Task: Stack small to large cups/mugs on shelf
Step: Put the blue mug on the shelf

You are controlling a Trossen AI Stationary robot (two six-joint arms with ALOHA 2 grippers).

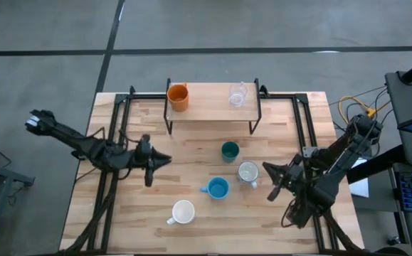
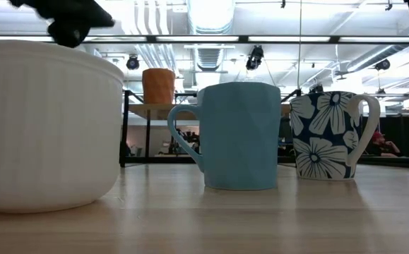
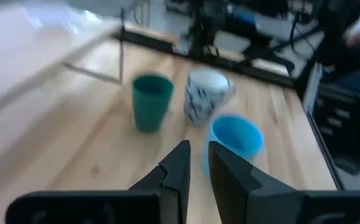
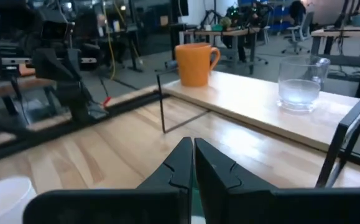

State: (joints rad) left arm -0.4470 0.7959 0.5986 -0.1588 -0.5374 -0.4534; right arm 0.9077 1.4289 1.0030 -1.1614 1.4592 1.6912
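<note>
White cup [image 2: 42, 127] on wooden table [image 1: 191, 181]; left hand [image 3: 195, 163] barely parted, right hand [image 4: 192, 163] shut, both empty.

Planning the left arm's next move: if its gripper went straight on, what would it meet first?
Probably the light blue mug, just ahead of the left gripper; depth is uncertain.

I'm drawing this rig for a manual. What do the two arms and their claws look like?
Both arms are dark, nearly black, built of slim jointed segments. The left claw and right claw each end in two black fingers that taper to narrow wedge tips, with a stepped inner edge showing on the right claw's. Yellow and orange cables loop near the right arm's base. No markings are visible.
</note>
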